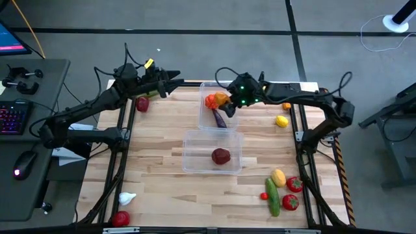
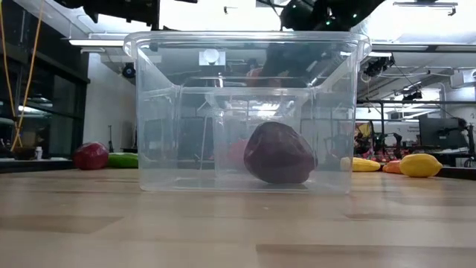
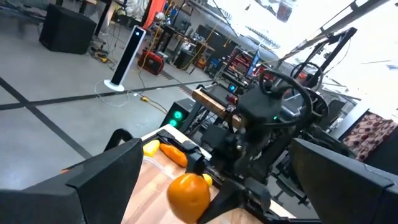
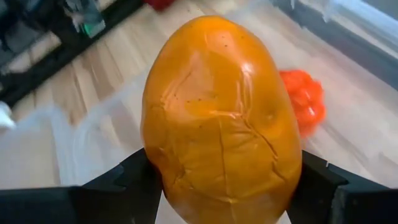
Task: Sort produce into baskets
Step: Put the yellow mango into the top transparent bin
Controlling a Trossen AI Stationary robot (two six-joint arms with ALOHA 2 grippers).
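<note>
The orange fruit (image 4: pixel 222 118) fills the right wrist view, clamped between the right gripper (image 1: pixel 224 99)'s two dark fingers (image 4: pixel 134 177); its lower end is cut off by the frame edge. In the high view it hangs at upper centre over the far basket (image 1: pixel 231 86), which holds a red-orange piece (image 1: pixel 210 101) and a purple eggplant (image 1: pixel 219 118). The near basket (image 1: pixel 195 140), at mid-frame, holds a dark red fruit (image 1: pixel 221 156). The left gripper (image 1: pixel 170 83) sits at upper left of the far basket, beside a red piece (image 1: pixel 142 104); its fingers are apart. Lower right of the tabletop (image 1: pixel 156 188) lie a cucumber (image 1: pixel 272 197), tomatoes (image 1: pixel 294 184) and a yellow piece (image 1: pixel 278 177); lower left, garlic (image 1: pixel 127 197).
</note>
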